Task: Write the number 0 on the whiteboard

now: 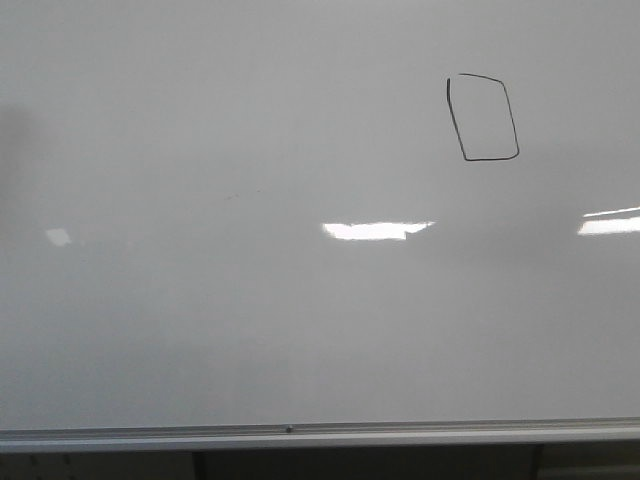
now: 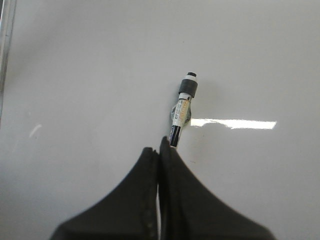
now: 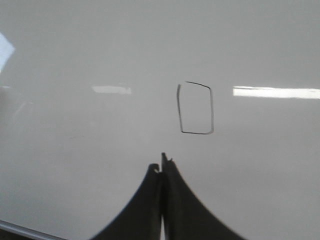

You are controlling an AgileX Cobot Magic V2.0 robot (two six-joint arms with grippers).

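The whiteboard (image 1: 250, 300) fills the front view, and neither gripper shows there. The number 0 (image 1: 483, 117), a thin black boxy loop, is drawn at its upper right. It also shows in the right wrist view (image 3: 196, 109), just beyond my right gripper (image 3: 161, 164), which is shut and empty and stands off the board (image 3: 75, 60). My left gripper (image 2: 159, 149) is shut and empty, and beyond it is a marker (image 2: 181, 111) with a white label and a black and grey end. The marker rests against the board (image 2: 90, 75), and no writing shows near it.
A silver frame rail (image 1: 300, 432) runs along the board's lower edge, with a dark space below it. Bright light reflections (image 1: 375, 230) lie across the board's middle and right. The board's edge shows in the left wrist view (image 2: 6, 45).
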